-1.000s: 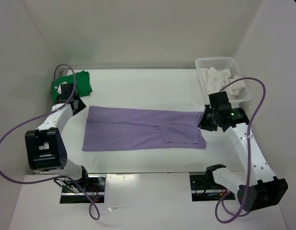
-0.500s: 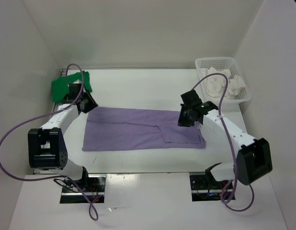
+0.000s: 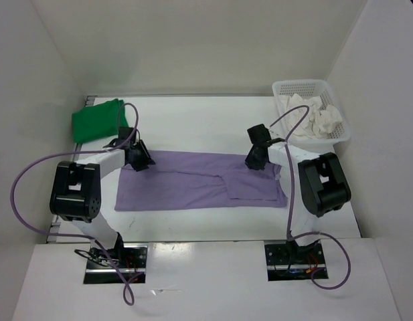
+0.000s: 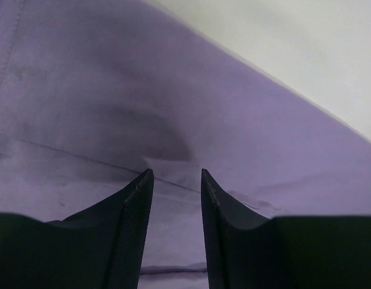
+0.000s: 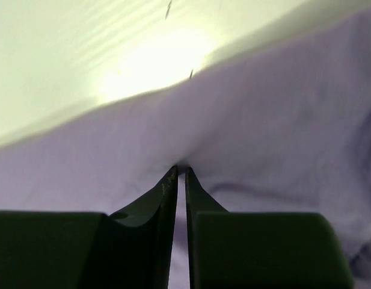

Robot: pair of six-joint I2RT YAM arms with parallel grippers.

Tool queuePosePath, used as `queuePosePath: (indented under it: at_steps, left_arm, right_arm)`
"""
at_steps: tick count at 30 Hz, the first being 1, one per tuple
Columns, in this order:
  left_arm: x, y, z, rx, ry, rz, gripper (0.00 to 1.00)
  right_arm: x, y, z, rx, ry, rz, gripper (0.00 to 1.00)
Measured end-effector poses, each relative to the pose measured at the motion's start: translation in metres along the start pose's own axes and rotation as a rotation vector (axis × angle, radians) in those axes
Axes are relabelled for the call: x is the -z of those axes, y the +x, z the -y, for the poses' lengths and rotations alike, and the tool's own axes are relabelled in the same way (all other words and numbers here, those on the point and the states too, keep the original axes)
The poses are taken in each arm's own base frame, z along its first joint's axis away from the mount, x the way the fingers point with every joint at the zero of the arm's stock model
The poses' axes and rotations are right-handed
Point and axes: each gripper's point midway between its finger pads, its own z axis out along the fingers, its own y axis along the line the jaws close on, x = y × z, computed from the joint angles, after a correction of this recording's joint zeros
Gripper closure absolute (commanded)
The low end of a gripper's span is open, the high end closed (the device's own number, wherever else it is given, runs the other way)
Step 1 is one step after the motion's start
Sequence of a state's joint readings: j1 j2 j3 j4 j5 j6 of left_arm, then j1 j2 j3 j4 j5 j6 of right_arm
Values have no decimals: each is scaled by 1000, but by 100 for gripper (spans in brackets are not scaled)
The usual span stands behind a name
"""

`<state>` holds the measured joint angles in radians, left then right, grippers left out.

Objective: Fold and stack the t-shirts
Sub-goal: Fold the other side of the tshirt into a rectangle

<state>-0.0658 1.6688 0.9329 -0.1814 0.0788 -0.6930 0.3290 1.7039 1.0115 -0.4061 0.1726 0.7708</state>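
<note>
The purple shirt [image 3: 193,182] lies flat on the table [image 3: 193,127]. My right gripper [image 5: 180,170] pinches its far edge; my left gripper [image 4: 173,174] stands released, straddling a pucker. If I lift now, I expect one end rising alone and skewing the fold.

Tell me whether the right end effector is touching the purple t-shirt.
Touching. The right wrist view shows the right end effector pinching a puckered fold of the purple t-shirt between its nearly closed fingers.

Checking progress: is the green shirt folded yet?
Folded: the green shirt lies as a compact flat rectangle at far left, no sleeves spread out.
</note>
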Motion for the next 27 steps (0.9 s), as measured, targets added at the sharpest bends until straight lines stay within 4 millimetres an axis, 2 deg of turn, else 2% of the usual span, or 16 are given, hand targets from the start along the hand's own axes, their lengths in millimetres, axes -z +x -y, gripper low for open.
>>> queuePosePath:
  at_steps: [3, 6, 9, 10, 11, 14, 16, 18, 19, 20, 23, 27]
  left_arm:
    - [-3, 0, -10, 40, -19, -7, 55]
    - [-3, -4, -19, 70, -27, -3, 55]
    - [9, -12, -24, 74, -52, 29, 55]
    - [17, -18, -24, 70, -61, 59, 58]
    - [28, -26, -23, 68, -69, 98, 62]
    - [62, -55, -17, 67, -57, 233, 62]
    - [73, -69, -24, 92, -63, 284, 62]
    - [71, -76, -42, 133, -97, 289, 58]
    - [67, -76, -52, 153, -120, 279, 51]
    - [61, -75, -62, 173, -144, 265, 49]
    - [49, -62, -89, 239, -199, 219, 49]
    - [39, -54, -101, 272, -227, 188, 53]
  right_arm:
    - [-16, -6, -2, -33, 16, -2, 86]
    - [-21, -16, -13, -45, -14, 19, 81]
    - [-18, -22, -21, -35, -37, 27, 72]
    - [-15, -26, -24, -28, -47, 34, 72]
    - [-11, -30, -27, -19, -61, 42, 72]
    - [14, -44, -39, -5, -121, 83, 71]
    - [37, -54, -48, 3, -177, 119, 70]
    - [58, -62, -54, 11, -226, 148, 68]
    - [68, -64, -56, 15, -249, 159, 68]
    - [77, -65, -58, 20, -272, 169, 68]
    - [98, -61, -58, 43, -322, 171, 67]
    - [112, -46, -50, 74, -353, 145, 66]
